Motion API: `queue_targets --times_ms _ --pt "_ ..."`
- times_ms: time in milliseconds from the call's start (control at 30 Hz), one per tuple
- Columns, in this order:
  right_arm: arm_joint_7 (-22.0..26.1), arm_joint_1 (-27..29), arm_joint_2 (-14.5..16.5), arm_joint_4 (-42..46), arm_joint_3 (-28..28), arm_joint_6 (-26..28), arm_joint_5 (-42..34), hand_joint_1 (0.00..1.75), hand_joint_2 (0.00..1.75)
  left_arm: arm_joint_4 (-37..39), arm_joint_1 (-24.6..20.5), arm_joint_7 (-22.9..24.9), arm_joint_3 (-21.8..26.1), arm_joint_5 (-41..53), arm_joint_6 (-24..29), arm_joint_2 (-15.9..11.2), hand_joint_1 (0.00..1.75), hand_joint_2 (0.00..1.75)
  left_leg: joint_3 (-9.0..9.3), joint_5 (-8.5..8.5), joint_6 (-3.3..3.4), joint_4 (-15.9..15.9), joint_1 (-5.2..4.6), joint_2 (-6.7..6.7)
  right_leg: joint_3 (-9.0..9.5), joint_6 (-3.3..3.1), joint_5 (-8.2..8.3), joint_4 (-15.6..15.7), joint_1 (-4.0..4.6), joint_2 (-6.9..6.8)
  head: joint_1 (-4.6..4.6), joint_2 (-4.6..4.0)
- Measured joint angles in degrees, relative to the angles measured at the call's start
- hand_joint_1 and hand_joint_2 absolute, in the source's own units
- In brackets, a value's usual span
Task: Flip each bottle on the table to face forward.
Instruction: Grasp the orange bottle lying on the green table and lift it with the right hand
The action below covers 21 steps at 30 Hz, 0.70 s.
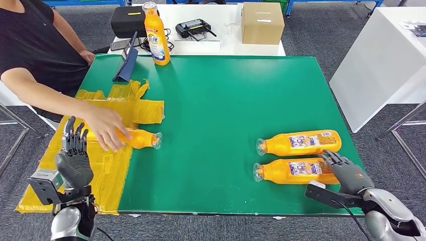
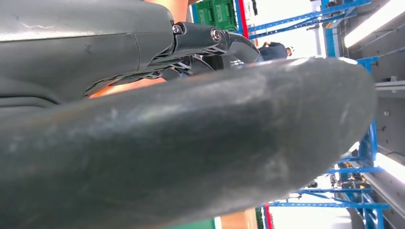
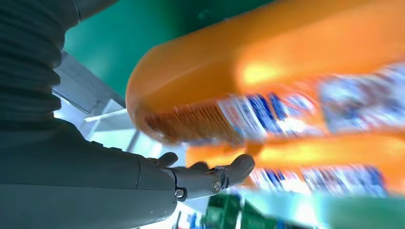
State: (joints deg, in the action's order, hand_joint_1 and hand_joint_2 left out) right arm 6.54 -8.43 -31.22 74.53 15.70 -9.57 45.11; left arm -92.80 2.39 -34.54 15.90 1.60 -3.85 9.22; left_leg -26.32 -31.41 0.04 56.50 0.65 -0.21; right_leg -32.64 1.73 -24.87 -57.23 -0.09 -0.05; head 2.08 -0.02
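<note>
Reaching right hand (image 1: 346,173) at near bottle (image 1: 296,170), fingers extended.

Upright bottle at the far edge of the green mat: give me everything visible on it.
The upright bottle is orange plastic with a pale cap and a blue-and-white front label. It stands vertically at the far edge of the green mat, beside a dark blue stand, with a black case behind it. Nothing grips it, and neither robot hand is near.
</note>
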Motion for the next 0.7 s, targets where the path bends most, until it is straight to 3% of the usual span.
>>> queue_targets --times_ms 67,200,467,700 --pt "1.1 -1.4 -1.2 -3.2 1.3 -2.6 -0.9 1.74 1.75 0.9 -1.1 0.1 -0.2 -0.6 -0.3 -0.1 0.0 0.0 0.01 0.0 0.0 0.0 -0.01 -0.04 0.02 0.0 0.0 0.0 0.0 -0.03 -0.01 0.0" --pt "3.7 -4.1 -2.0 -9.3 4.5 -1.4 0.6 1.75 1.75 3.0 -2.8 -0.1 -1.1 -1.7 -0.2 -0.5 0.0 0.0 0.11 -0.01 0.01 0.0 0.02 0.04 0.11 0.0 0.0 0.0 0.02 0.04 -0.03 0.0" --pt "3.0 -12.7 5.1 -24.2 11.7 4.3 5.3 1.75 1.75 5.7 -5.3 0.0 -3.3 -2.6 0.3 -1.1 0.0 0.0 1.73 -0.65 -0.12 -0.1 0.47 1.29 1.31 -0.06 -0.04 0.1 0.4 1.35 -0.07 0.0" --pt "3.6 -16.0 6.9 -29.6 14.3 4.8 5.4 1.75 1.75 6.6 -6.4 0.0 -4.0 -2.7 0.5 -1.4 0.0 0.0 2.71 -0.94 -0.13 -0.1 0.6 1.76 2.11 -0.16 -0.1 0.2 0.52 1.82 -0.07 0.0"
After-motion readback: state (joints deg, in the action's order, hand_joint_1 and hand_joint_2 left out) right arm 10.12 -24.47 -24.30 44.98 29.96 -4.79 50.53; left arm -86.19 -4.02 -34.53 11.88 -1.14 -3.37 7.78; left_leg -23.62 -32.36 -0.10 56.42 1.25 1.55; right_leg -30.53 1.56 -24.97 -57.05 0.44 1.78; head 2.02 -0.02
